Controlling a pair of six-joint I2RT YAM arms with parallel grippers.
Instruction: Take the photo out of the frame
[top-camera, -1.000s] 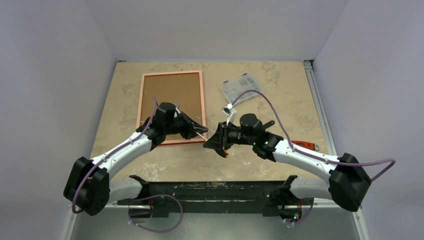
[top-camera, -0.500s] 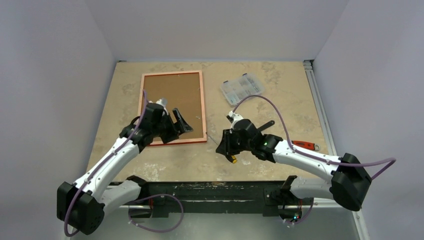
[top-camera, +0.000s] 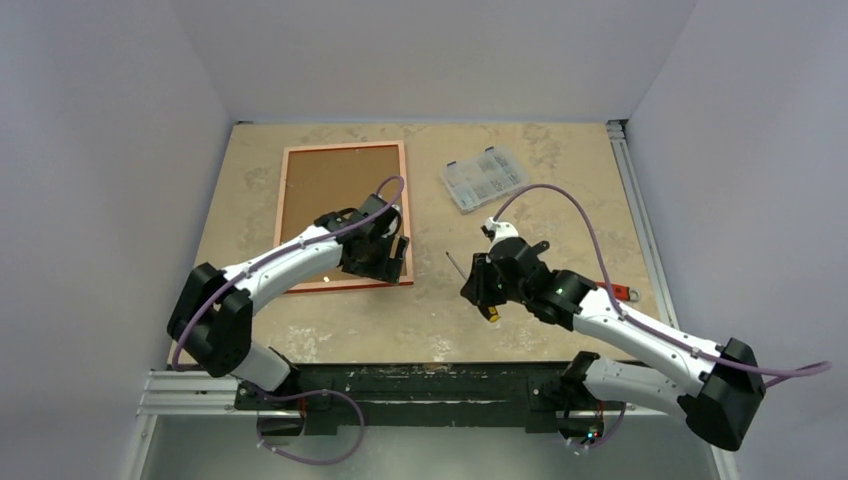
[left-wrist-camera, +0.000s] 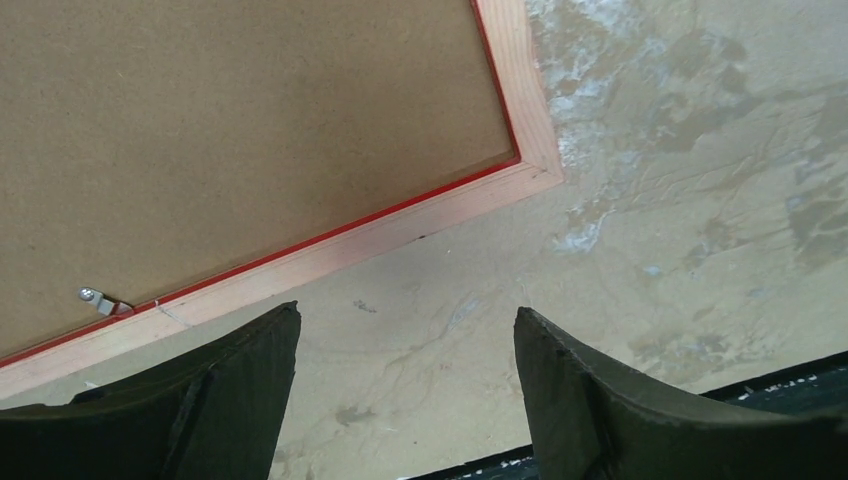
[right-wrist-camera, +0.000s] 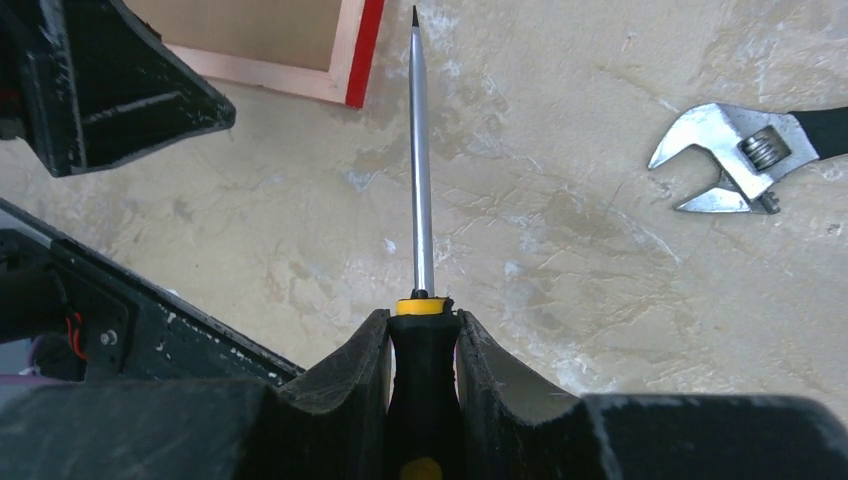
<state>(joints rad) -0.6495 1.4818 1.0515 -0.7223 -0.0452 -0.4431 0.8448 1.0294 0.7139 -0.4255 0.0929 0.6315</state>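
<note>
The frame (top-camera: 405, 200) lies face down at the table's back left, pale rim up with a red inner edge (left-wrist-camera: 400, 230). Inside it only the photo's brown board back (top-camera: 330, 185) shows, and a small metal tab (left-wrist-camera: 97, 298) sits on the board's near edge. My left gripper (top-camera: 392, 255) hangs open over the frame's near right corner, and between its fingers (left-wrist-camera: 405, 315) there is only bare table. My right gripper (top-camera: 483, 285) is shut on the black and yellow handle of a screwdriver (right-wrist-camera: 420, 180). The tip of the screwdriver points past that frame corner (right-wrist-camera: 345, 60) from a short way off.
An adjustable wrench (right-wrist-camera: 735, 155) with a red handle (top-camera: 615, 291) lies on the table to the right of my right arm. A clear plastic parts box (top-camera: 484, 178) sits at the back, right of the frame. The black base rail (top-camera: 430, 385) runs along the near edge.
My left gripper opened, drew away from the screwdriver tip and swung over the frame's near right corner. My right arm pulled back to the right with the screwdriver.
</note>
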